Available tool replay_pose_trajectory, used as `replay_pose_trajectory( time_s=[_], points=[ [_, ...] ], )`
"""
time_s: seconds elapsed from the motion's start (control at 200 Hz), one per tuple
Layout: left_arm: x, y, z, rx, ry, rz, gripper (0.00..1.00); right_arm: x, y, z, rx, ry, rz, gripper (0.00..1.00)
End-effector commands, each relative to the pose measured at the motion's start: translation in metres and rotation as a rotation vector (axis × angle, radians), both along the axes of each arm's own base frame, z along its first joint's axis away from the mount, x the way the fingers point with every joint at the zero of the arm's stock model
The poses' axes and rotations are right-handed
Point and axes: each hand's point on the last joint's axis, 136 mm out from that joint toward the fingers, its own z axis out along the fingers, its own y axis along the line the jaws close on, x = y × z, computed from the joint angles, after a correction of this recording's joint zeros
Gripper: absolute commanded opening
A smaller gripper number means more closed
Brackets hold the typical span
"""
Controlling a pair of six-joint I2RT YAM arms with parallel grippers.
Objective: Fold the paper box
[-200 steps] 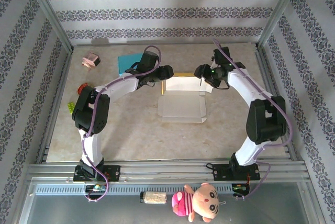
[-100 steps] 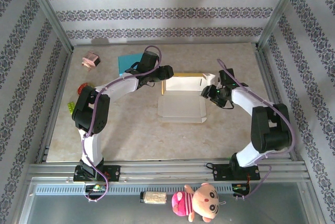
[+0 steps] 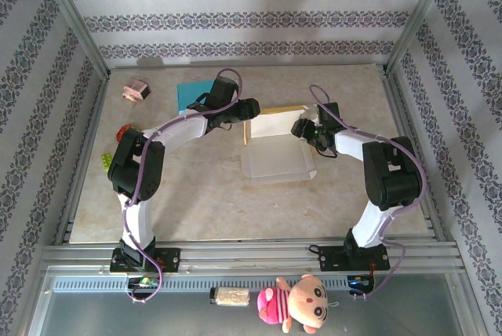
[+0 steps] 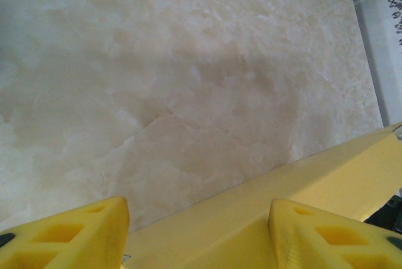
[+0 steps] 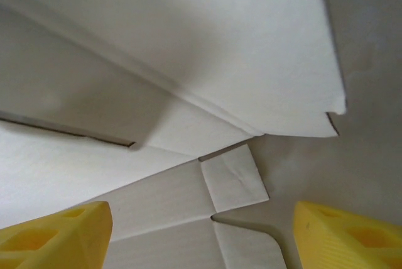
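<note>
Right claw (image 3: pixel 301 127): fingers apart, nothing gripped. The paper box (image 3: pixel 278 159) lies just ahead of it, with a small corner tab (image 5: pixel 233 184) between its fingers. Left claw (image 3: pixel 243 112): also apart, the box's yellow back flap (image 4: pixel 326 175) running between its fingers; contact unclear. Step, likely: raising walls. Next calls for the right claw to catch the side flap and tuck the tab.

paper box (image 3: pixel 276 147) far corners hidden under left arm (image 3: pixel 188 124), right arm (image 3: pixel 353 144); 2 left fingers (image 4: pixel 63 234) cut off below
</note>
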Motion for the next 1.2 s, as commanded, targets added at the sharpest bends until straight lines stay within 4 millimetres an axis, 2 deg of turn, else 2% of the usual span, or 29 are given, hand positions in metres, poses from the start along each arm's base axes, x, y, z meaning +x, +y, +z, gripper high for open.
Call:
replay_pose_trajectory(
  time_s=[0.0,0.24,0.495,0.64,0.844,1.049,1.194],
  points=[
    [-0.004,0.006,-0.004,0.041,0.005,-0.003,0.6,0.011,0.001,-0.004,-0.009,-0.065,-0.014,0.77],
    [-0.006,0.005,-0.006,0.029,0.006,-0.006,0.6,0.014,0.024,-0.02,0.053,-0.068,0.043,0.72],
    [-0.006,0.005,-0.005,0.023,0.003,-0.009,0.6,0.023,0.044,0.002,0.161,-0.183,0.096,0.62],
    [-0.008,0.006,-0.005,0.025,0.003,-0.008,0.6,0.024,0.052,0.005,0.208,-0.202,0.113,0.55],
    [-0.008,0.005,-0.005,0.024,0.0,-0.007,0.6,0.019,0.051,0.009,0.232,-0.207,0.099,0.45],
    [-0.007,0.005,-0.006,0.025,0.0,-0.007,0.6,0.012,0.05,0.023,0.219,-0.238,0.12,0.44],
    [-0.008,0.005,-0.008,0.023,0.006,-0.01,0.6,0.006,0.052,0.018,0.207,-0.222,0.145,0.44]
  ],
)
